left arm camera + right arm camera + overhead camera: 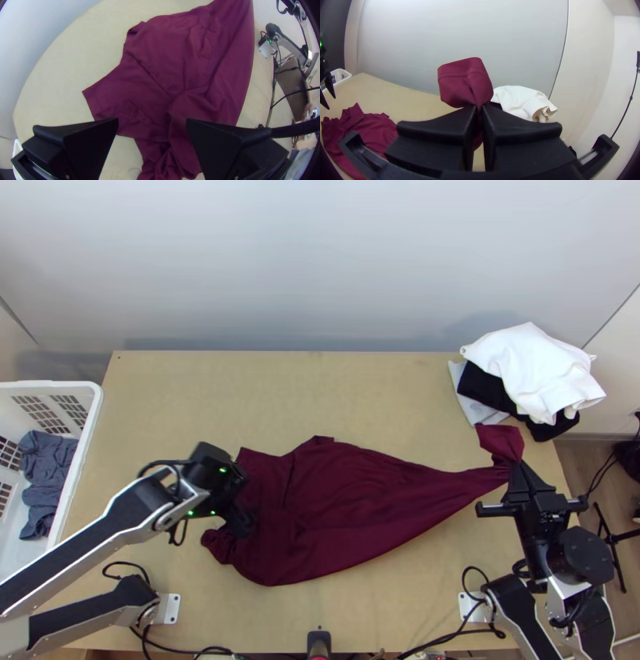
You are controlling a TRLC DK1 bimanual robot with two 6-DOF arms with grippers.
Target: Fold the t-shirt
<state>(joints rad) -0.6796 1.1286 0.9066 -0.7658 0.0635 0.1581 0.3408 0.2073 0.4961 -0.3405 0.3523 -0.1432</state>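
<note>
Dark maroon fabric t-shirt (344,508) across the middle of the light wooden table (240,396), loosely spread, creased all over. Long axis mostly sideways in the top view, from the wide end at lower left to the narrow end at right, with a slight slant toward the far edge. Tapers steadily to a gathered neck, with a small loose flap (502,440) past it, pointing toward the far right corner. Bunched at the near left corner, with a straighter edge at the far left one. At the narrow end, black right gripper (522,466), clamped tight on the gathered fabric, flap standing out beyond the fingertips in the right wrist view. Over the wide end, black left gripper (242,502), fingers well apart in the left wrist view, raised above the fabric in the right wrist view. At the table's far right corner, heap of folded clothes: crumpled white garment (536,368) on top, black garment (484,386) under, light grey garment (472,404) sticking out at the side. Just beside the left edge, white plastic basket (80,452) with slotted sides, holding rumpled blue-grey cloth (50,460). Behind the far edge, plain pale wall (320,268). Off the right edge, brown floor (574,460) and thin-legged black stand (612,538).
</note>
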